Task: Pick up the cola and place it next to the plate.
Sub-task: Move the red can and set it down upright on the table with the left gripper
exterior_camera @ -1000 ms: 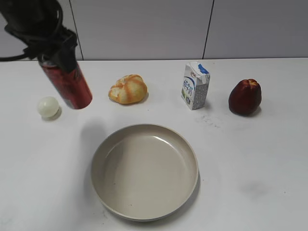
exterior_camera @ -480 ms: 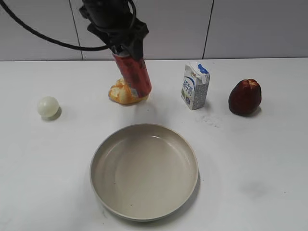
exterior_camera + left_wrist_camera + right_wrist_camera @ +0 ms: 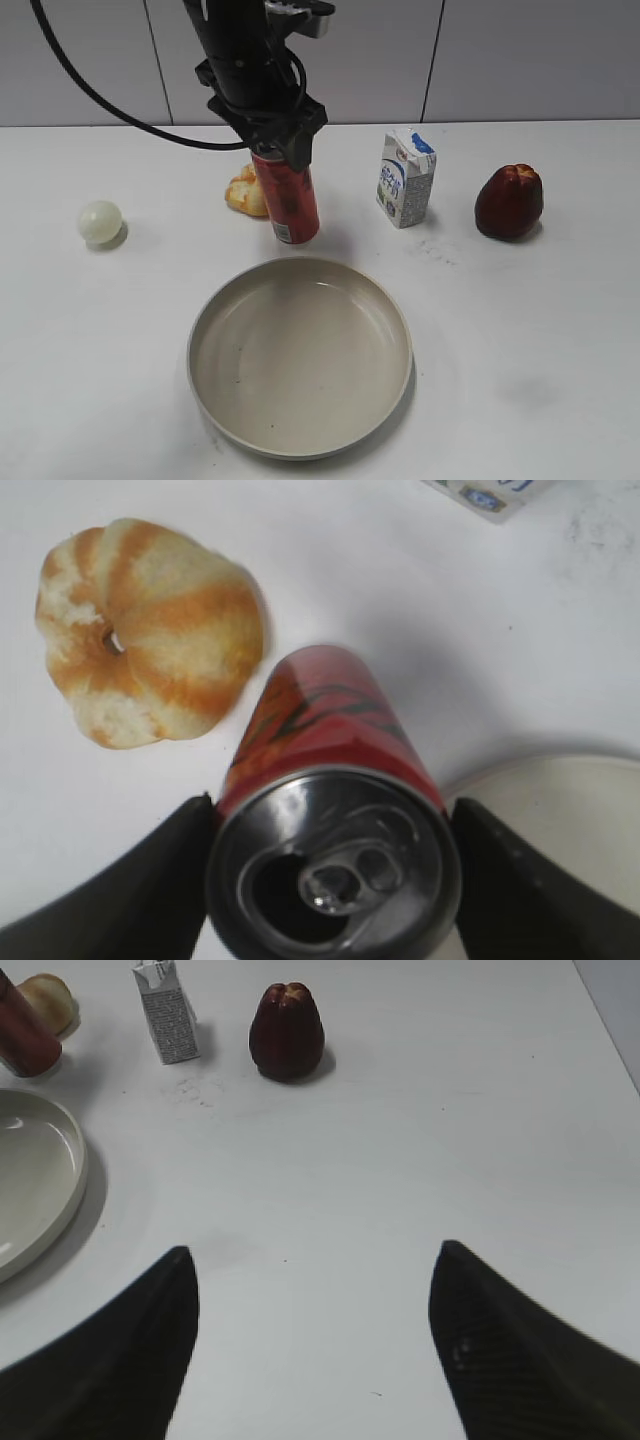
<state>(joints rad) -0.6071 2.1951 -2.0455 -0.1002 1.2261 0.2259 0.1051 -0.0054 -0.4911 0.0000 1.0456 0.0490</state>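
Observation:
The cola [image 3: 288,197] is a slim red can, nearly upright, just behind the far rim of the beige plate [image 3: 300,440]. My left gripper [image 3: 281,148] is shut on its top. In the left wrist view the black fingers [image 3: 333,865] press both sides of the cola's silver top [image 3: 330,870], and the plate's rim [image 3: 560,770] shows at the right. I cannot tell whether the can's base touches the table. My right gripper [image 3: 312,1300] is open and empty over bare table; the cola [image 3: 25,1035] and the plate [image 3: 40,1175] show at its left.
A bread roll [image 3: 243,192] lies right behind the can, also in the left wrist view [image 3: 150,645]. A white-and-blue milk carton [image 3: 406,178] and a dark red fruit [image 3: 509,202] stand at the back right. A pale ball [image 3: 100,221] sits at the left.
My left gripper has carried the cola from the far left, past the bread roll, rightward and down to just behind the plate's far rim. The can has come more upright.

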